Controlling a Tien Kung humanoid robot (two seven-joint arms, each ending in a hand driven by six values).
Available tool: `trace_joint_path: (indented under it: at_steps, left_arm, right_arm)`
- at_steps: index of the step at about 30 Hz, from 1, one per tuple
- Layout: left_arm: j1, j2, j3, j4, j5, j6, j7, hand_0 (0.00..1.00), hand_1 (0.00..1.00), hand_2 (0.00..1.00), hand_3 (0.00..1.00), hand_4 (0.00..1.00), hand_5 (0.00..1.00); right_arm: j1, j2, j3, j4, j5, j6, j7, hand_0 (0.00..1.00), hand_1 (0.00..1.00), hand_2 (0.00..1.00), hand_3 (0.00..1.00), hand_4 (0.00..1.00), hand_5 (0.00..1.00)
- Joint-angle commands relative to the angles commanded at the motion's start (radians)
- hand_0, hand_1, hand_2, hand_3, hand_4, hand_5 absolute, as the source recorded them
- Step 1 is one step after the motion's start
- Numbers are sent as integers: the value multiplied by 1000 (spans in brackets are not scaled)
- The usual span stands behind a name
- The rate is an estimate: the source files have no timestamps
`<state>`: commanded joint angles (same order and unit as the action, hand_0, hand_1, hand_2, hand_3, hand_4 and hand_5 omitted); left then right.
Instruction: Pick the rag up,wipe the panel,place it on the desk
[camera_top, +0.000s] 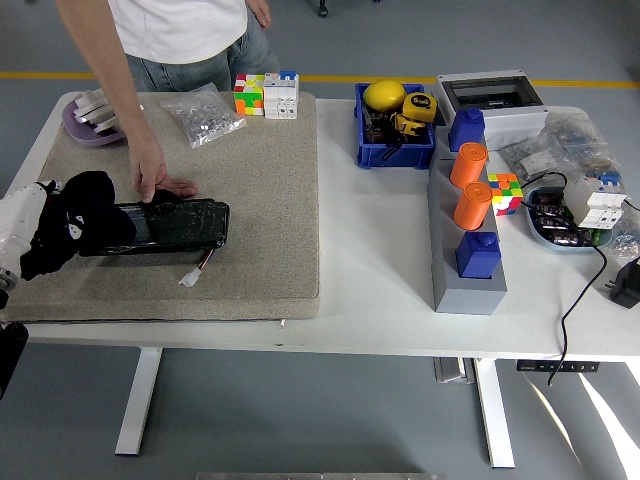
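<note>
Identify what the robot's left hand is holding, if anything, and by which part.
The left hand grips the black rag by its left end, with the rest draped over the left end of the black panel.
</note>
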<state>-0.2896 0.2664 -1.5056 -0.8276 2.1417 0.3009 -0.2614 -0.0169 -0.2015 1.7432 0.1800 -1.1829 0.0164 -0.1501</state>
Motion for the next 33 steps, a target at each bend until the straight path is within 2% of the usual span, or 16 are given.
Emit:
trace_joint_path:
  at_steps: [6,17,24,33]
  left_arm:
    - [-11,-17,46,-14,-16,2,-2,259,180,413,314,2,2]
    - [-31,-24,165,-64,-37,-3,11,259,180,413,314,2,2]
    - [-52,-33,240,-67,-50,-9,18,259,180,414,316,2,2]
    - [-85,-63,298,-73,-56,-10,23,261,180,414,315,2,2]
  right_arm:
    - [0,0,-2,0,1,0,-1,792,629,687,640,998,553]
    - [-1,6,-5,0,7,1,0,792,629,687,640,998,555]
    - [-1,6,-6,0,8,2,1,792,629,687,640,998,555]
    - [2,7,-4,0,6,2,2,792,629,687,640,998,555]
